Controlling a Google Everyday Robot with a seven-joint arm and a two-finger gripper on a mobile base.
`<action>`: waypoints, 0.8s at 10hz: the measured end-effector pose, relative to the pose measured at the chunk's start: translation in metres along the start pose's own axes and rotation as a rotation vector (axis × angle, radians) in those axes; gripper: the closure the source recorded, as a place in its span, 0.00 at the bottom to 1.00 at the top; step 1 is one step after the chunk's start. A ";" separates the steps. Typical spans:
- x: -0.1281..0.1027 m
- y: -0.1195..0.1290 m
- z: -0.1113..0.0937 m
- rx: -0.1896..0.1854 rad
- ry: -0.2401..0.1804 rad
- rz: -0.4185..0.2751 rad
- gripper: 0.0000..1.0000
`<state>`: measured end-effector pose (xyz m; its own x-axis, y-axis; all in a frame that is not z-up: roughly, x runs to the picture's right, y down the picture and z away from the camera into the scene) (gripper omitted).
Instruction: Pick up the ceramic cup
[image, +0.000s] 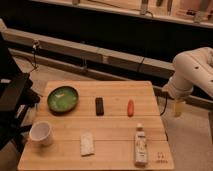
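The ceramic cup is white and stands upright near the front left corner of the wooden table. My gripper hangs at the end of the white arm, off the table's right edge, far from the cup.
On the table are a green bowl at the back left, a black rectangular object in the middle, an orange carrot-like item, a white packet and a bottle lying at the front right. A dark chair stands to the left.
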<state>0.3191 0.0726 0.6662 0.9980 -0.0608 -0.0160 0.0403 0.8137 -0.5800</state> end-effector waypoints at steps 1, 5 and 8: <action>-0.004 0.000 -0.002 0.006 -0.014 -0.032 0.20; -0.066 0.001 -0.012 0.037 -0.114 -0.312 0.20; -0.144 0.007 -0.027 0.069 -0.240 -0.555 0.20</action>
<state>0.1745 0.0711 0.6425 0.8099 -0.3612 0.4623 0.5527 0.7339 -0.3949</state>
